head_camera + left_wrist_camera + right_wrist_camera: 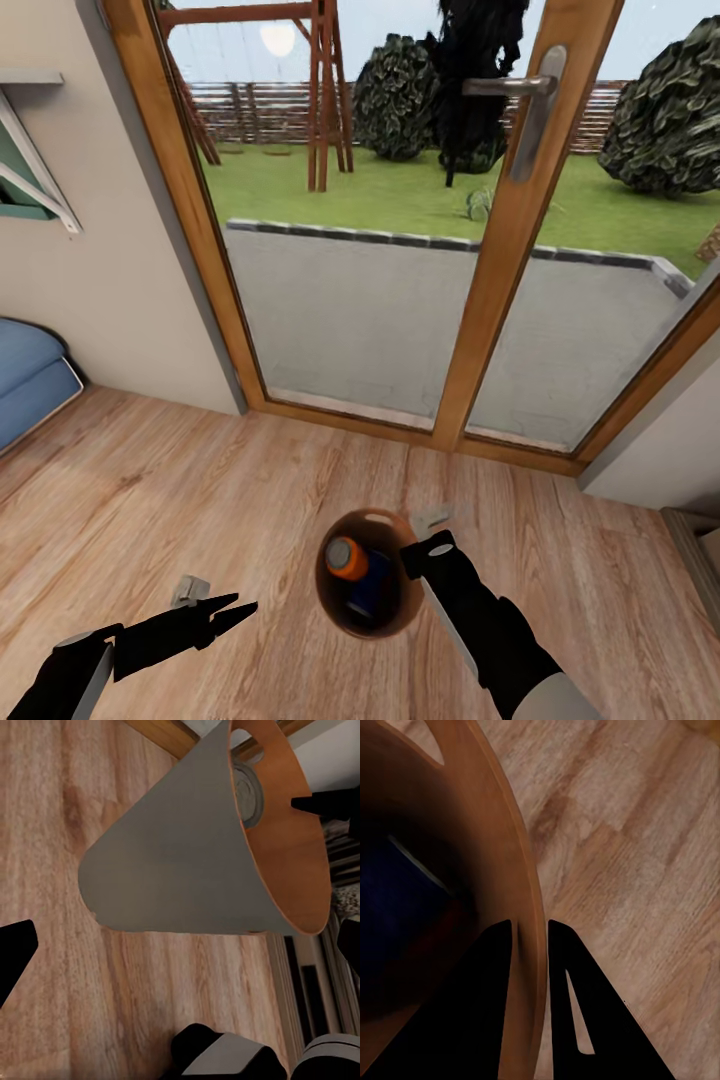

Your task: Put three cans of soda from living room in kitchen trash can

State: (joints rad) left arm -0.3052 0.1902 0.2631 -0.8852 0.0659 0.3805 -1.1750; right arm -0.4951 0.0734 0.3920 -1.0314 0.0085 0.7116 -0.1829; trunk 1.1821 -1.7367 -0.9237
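While our right tool [428, 548] is clenched on the rim of the tash can [400, 610], one black finger inside and one outside the thin wall, the round bin hangs above the wood plank floor [200, 500]. We see its smooth brown inside and its cone-like, dull grey-tan outside. Inside it, on the side away from our right tool, lies an orange-red can [347, 558] with a pale top, touching a dark blue can [366, 590]. Our left tool [232, 610] is released, its pointed black fingers apart and holding nothing, near the bin. Beyond both tools stand wood-framed glass doors [500, 270] with a metal handle.
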